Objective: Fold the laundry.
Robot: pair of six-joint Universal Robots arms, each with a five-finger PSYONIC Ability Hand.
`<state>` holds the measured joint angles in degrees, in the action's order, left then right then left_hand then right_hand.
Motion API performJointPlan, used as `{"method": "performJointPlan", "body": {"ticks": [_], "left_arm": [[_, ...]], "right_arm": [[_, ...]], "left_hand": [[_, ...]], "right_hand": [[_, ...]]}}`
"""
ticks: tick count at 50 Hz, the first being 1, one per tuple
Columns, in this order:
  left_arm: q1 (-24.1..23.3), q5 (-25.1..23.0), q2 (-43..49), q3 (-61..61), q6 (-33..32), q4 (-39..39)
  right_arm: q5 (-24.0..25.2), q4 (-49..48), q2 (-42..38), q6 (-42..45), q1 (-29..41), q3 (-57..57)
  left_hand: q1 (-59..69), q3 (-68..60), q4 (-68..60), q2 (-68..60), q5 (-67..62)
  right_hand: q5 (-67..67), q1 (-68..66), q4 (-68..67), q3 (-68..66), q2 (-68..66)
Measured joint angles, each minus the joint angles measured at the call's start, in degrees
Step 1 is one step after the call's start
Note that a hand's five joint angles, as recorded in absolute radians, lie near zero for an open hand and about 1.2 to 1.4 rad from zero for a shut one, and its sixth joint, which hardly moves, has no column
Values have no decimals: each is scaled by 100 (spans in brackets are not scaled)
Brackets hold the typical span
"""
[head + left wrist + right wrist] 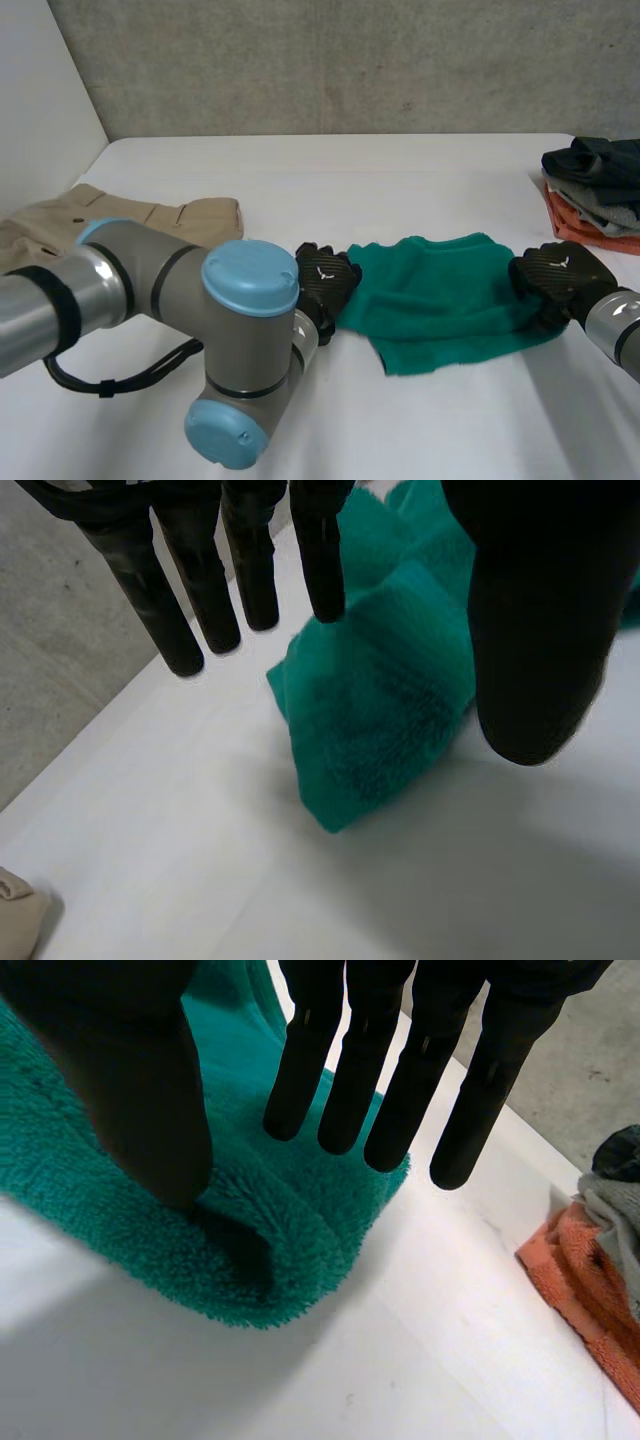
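The green towel [440, 295] lies toward the surface's [300, 190] 4 o'clock. The left hand [325, 278], unclenched, sits at its 9 o'clock corner; the right hand [555, 275], equally slack, at 3 o'clock. Shallow pinches on rumpled edges may slip.

The tabletop [400, 170] lies open from the green towel [440, 295] back to the wall [350, 60], and in front of the towel too. Beige trousers [150, 215] take up my far left. A pile of folded clothes [595, 190] crowds the right edge, near my right hand [555, 275].
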<state>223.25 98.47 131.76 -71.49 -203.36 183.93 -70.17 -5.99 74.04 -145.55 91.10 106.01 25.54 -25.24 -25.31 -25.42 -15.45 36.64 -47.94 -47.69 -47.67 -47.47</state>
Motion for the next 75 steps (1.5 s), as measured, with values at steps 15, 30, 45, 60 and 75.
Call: {"method": "performJointPlan", "body": {"ticks": [15, 30, 45, 60, 75], "left_arm": [[94, -174, 512, 227, -59, 729], [155, -133, 279, 161, 52, 724], [70, -123, -47, 28, 356, 543], [-803, -120, -303, 17, 1031, -124], [-722, 156, -811, -350, 1127, -458]], "right_arm": [[266, -48, 46, -239, -44, 165], [613, 5, 15, -9, 240, 0], [511, -462, -730, 287, 230, -481], [383, -890, -223, 405, -848, -125], [936, -708, -494, 523, -1396, -89]], "left_hand": [[3526, -3422, -3449, -3429, -3375], [4002, -4277, -4317, -4289, -4079], [4002, -4277, -4338, -4289, -4080], [865, -1192, -1147, -1138, -1148], [208, -234, -157, -233, -112]], "right_hand": [[-1515, 1478, 1475, 1493, 1470], [-2165, 2102, 2155, 2056, 2088], [1985, -1686, -2072, -2033, -2028], [2125, -1686, -2096, -2034, -2028], [-1108, 1119, 1125, 1106, 1071]]}}
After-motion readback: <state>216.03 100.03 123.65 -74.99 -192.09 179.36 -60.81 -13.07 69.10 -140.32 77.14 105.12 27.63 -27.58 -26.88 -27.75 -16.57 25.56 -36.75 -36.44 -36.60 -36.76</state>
